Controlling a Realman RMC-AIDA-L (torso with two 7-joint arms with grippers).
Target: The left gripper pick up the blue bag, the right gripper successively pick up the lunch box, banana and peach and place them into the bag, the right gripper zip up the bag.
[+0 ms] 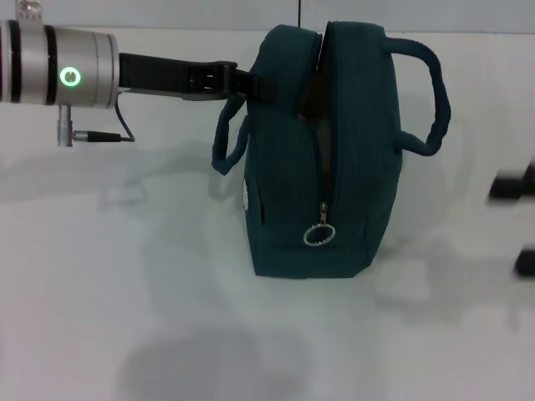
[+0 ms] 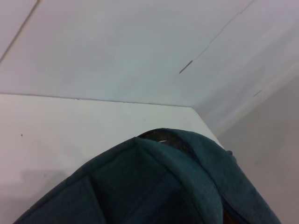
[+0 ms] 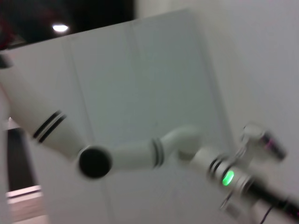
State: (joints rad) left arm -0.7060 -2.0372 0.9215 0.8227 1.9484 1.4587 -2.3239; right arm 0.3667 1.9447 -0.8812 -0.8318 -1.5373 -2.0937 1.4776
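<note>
The black left end effector (image 1: 242,83) grips the dark teal fabric bag (image 1: 322,159) at its rim, zipper mostly open, so finishing the zip seems next.

Bright, even light; motion-blurred edges

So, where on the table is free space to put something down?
Bare table lies in front of the blue bag and on its left, below the left gripper. Tighter on the right, where the right gripper shows at the edge.
</note>
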